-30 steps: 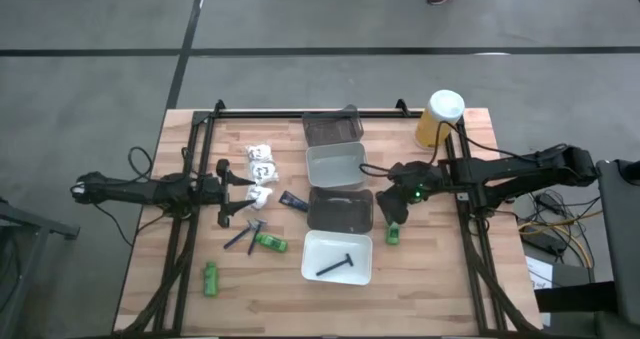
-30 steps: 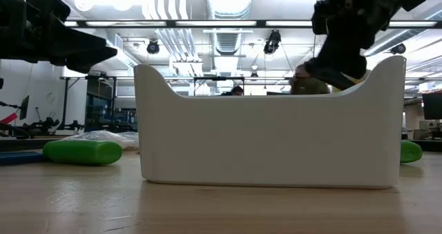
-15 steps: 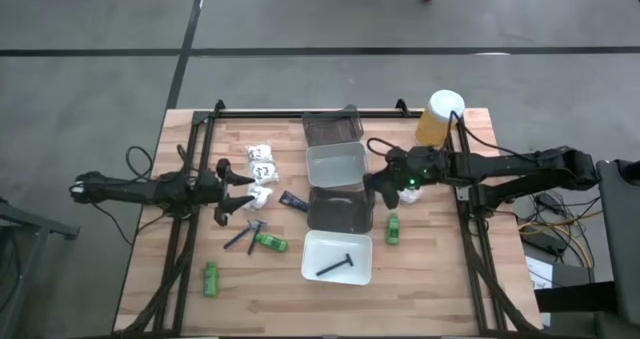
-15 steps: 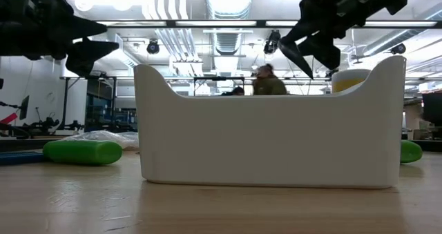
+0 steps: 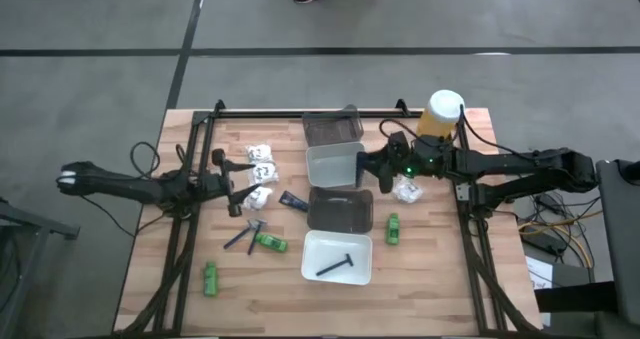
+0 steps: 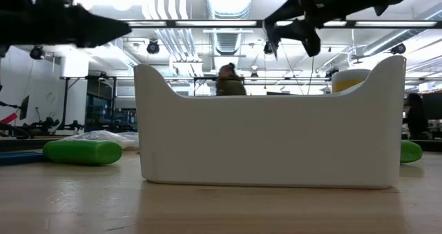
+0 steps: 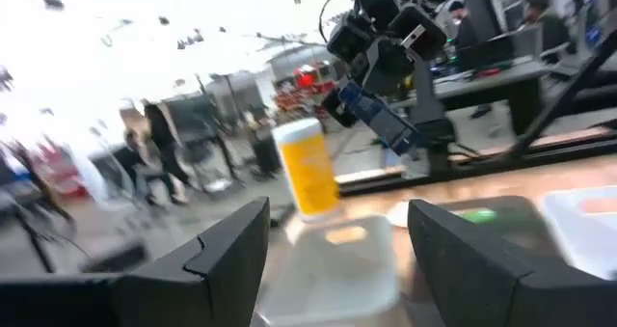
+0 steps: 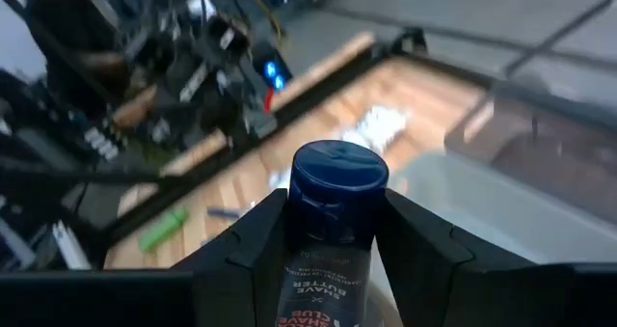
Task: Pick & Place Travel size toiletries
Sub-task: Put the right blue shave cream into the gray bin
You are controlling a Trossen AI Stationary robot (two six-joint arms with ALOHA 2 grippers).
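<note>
Item: dark tube (image 8: 337,187), blue-capped, clamped cap-forward between the fingers of my right gripper (image 5: 366,165), being raised high above the pale tray's right edge; left gripper (image 5: 238,182) spread empty beside the packets (image 5: 262,169), also being raised

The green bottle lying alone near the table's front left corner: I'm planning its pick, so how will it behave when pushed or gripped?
The green bottle lies on its side and looks rounded, so a sideways nudge would probably roll it. It is small and likely light. Its smooth plastic may slip between fingers; gripping across its middle seems safest.
</note>
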